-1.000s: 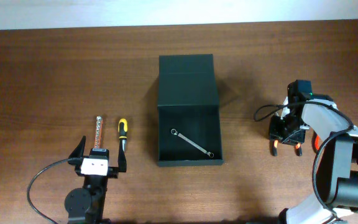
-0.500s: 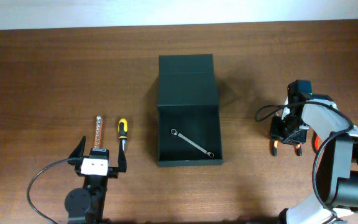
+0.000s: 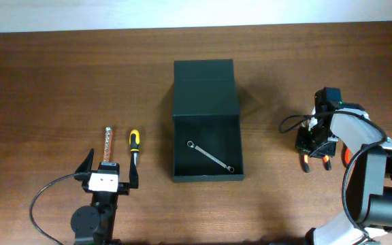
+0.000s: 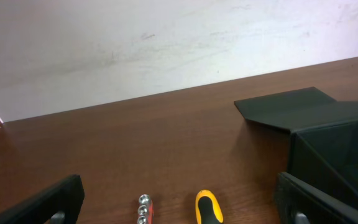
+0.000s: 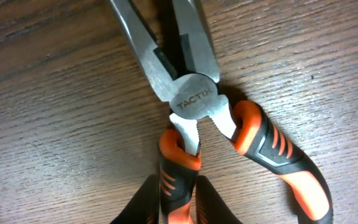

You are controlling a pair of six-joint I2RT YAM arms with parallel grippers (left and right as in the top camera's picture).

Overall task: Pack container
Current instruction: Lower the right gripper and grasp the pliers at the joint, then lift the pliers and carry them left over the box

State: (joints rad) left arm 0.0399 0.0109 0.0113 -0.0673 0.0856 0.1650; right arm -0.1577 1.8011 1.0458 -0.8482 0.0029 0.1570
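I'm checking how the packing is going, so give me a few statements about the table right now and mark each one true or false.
1. A wrench lies inside the container. True.
2. The lid is closed. False: it is open, folded back flat behind the container.
3. The screwdriver is in the container. False: it lies on the table by the left gripper.
4. The right gripper has its fingers on either side of one handle of the pliers. True.
5. The left gripper is open. True.
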